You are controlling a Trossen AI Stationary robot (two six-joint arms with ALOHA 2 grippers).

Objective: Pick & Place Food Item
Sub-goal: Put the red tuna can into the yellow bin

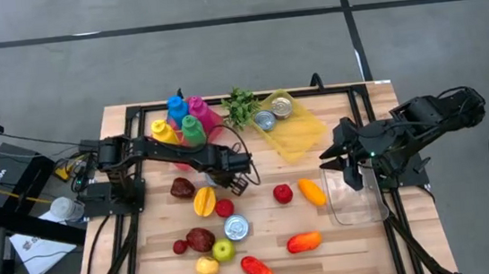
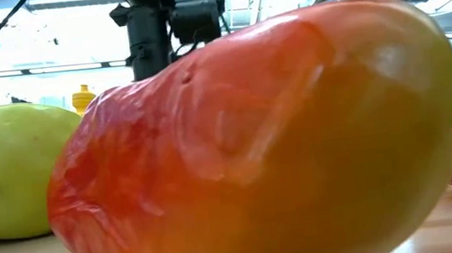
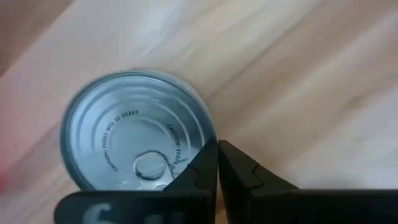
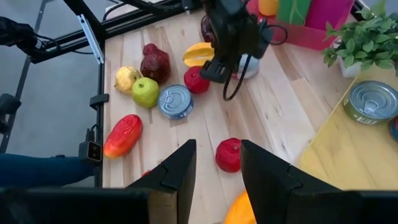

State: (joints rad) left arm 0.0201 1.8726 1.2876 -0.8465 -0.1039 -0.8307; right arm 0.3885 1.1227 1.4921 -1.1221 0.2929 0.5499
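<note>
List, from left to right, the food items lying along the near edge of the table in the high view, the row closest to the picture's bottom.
Small dark red fruit → dark red pear-shaped fruit → yellow pear → green apple → red pepper → orange-red mango.

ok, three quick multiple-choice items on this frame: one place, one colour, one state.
1. The two cans by the plant sit on: A yellow tray, B clear container, C pink rack.
2. The apple is: A red, B green, C yellow.
3. The right pincer is: A shut on a can, B open, C shut empty.
Key: 1 A, both rest on the tray in the high view; 2 B, its skin is green; 3 B, its jaws stand apart in the right wrist view.
</note>
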